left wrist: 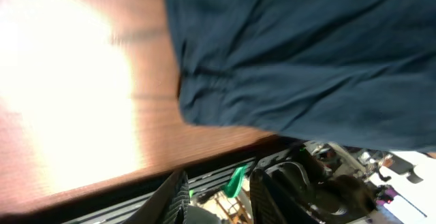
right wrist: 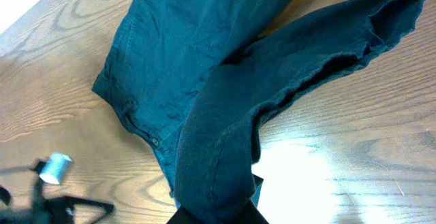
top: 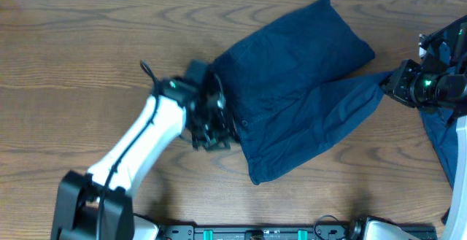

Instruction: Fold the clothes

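Note:
The clothes are navy shorts [top: 292, 87] lying spread on the wooden table [top: 73, 65], waistband to the left and legs to the right. My left gripper [top: 213, 127] sits at the waistband's left edge. In the left wrist view its fingers [left wrist: 178, 197] stand apart with nothing between them, and the cloth [left wrist: 306, 54] lies beyond the tips. My right gripper [top: 392, 83] is shut on the near leg's hem at the right. In the right wrist view the cloth [right wrist: 225, 135] rises off the table in a taut ridge into the jaws [right wrist: 218, 214].
A second strip of navy cloth [top: 438, 141] hangs at the table's right edge under the right arm. A black rail [top: 255, 233] runs along the front edge. Bare wood extends to the left of the shorts and along the back.

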